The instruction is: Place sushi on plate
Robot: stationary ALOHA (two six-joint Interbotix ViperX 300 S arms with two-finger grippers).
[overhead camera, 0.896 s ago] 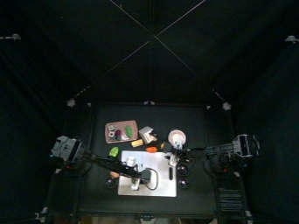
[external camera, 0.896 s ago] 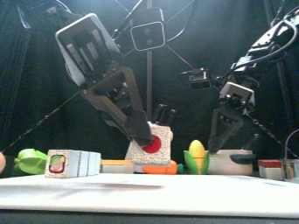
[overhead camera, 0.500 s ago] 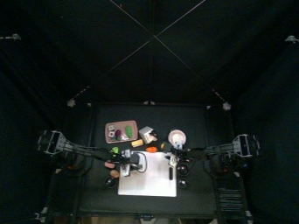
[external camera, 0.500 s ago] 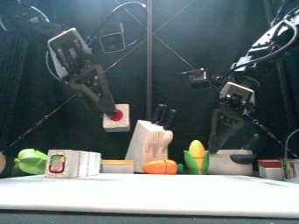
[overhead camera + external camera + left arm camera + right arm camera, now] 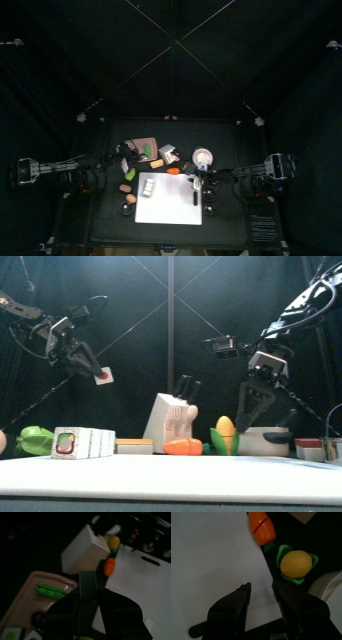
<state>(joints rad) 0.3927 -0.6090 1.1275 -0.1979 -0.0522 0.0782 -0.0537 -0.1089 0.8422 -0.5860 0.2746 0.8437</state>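
A sushi piece point(image 5: 104, 377), a white block with a red spot, hangs high at the left of the front view, and my left gripper point(image 5: 95, 372) is shut on it. In the left wrist view it shows edge-on as a dark strip point(image 5: 87, 587) between the jaws. Below and beside it lies the pinkish plate point(image 5: 28, 607), which holds a green pod point(image 5: 50, 590). From above, the plate point(image 5: 138, 150) lies at the table's back left. My right gripper point(image 5: 261, 591) stands open and empty over the white mat point(image 5: 211, 567).
On the table stand a white knife block point(image 5: 170, 416), a carrot point(image 5: 185, 446), a corn cob point(image 5: 227, 434), a green pepper point(image 5: 36, 440) and a boxed sushi set point(image 5: 83, 442). The white mat point(image 5: 170, 198) covers the front middle. A pale bowl point(image 5: 203, 156) sits at the back right.
The left arm has swung up and far to the left, carrying the sushi from in front of the knife block. The right arm has not moved.
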